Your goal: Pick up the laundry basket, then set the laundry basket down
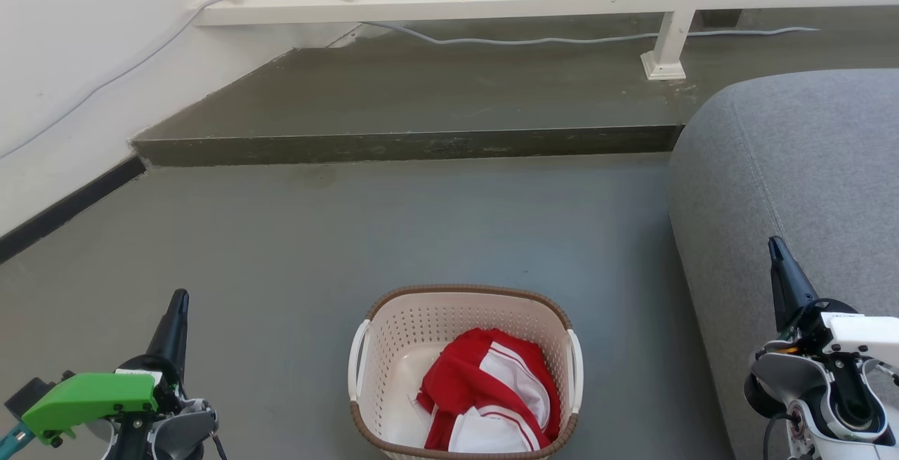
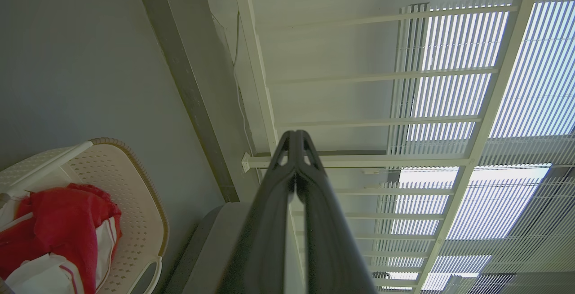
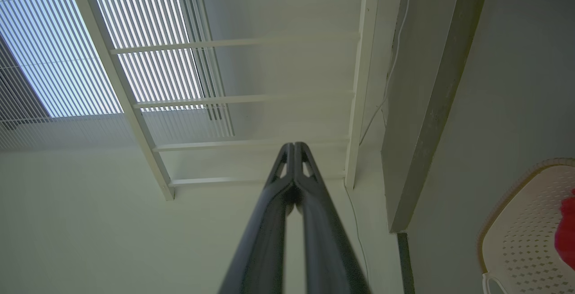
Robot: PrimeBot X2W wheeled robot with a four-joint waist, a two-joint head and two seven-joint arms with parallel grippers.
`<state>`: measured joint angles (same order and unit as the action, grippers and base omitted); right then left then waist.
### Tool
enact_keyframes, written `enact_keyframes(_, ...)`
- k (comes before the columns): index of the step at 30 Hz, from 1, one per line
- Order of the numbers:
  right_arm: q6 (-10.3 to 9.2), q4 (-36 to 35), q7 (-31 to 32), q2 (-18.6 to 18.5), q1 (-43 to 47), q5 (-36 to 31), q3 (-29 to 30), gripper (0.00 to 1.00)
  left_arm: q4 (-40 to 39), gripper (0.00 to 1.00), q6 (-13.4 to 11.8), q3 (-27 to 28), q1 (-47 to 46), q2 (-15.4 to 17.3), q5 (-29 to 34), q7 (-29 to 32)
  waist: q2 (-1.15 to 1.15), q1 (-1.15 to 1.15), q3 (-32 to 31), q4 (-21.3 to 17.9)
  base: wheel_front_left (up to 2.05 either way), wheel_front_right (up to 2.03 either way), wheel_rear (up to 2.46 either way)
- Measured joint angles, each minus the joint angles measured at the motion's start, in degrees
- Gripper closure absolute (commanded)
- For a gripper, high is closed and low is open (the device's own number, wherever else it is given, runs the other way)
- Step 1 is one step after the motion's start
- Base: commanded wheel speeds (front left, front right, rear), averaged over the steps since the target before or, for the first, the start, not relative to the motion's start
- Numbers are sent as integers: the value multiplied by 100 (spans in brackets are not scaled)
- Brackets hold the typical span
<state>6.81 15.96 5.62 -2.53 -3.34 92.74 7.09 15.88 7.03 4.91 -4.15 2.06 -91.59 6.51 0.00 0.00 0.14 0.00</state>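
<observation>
The laundry basket (image 1: 414, 337) stands on the grey floor at the bottom middle of the head view, cream perforated plastic with a brown rim and two white side handles. Red and white clothing (image 1: 491, 390) lies inside it. My left gripper (image 1: 179, 302) is shut and empty, well to the basket's left. Off to the basket's right, in front of the sofa, my right gripper (image 1: 775, 248) is also shut with nothing in it. The left wrist view shows the basket (image 2: 134, 195) at lower left beside my shut gripper (image 2: 296, 137). In the right wrist view the basket (image 3: 521, 235) shows at lower right, my gripper (image 3: 294, 147) shut.
A grey sofa (image 1: 801, 186) fills the right side. A raised concrete step (image 1: 407, 144) crosses the floor beyond the basket, with a white railing (image 1: 456, 3) and a cable (image 1: 534, 41) on it. A white wall (image 1: 63, 60) runs along the left.
</observation>
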Motion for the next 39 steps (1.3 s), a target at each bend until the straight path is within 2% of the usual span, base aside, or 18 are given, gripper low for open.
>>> enact_keyframes(39, 0, 0, 5, 3, 0, 0, 3, 100, -1, 100, 0, 0, 0, 0, 0, 0, 0, 0, 0, 0, 0, 0, 0)
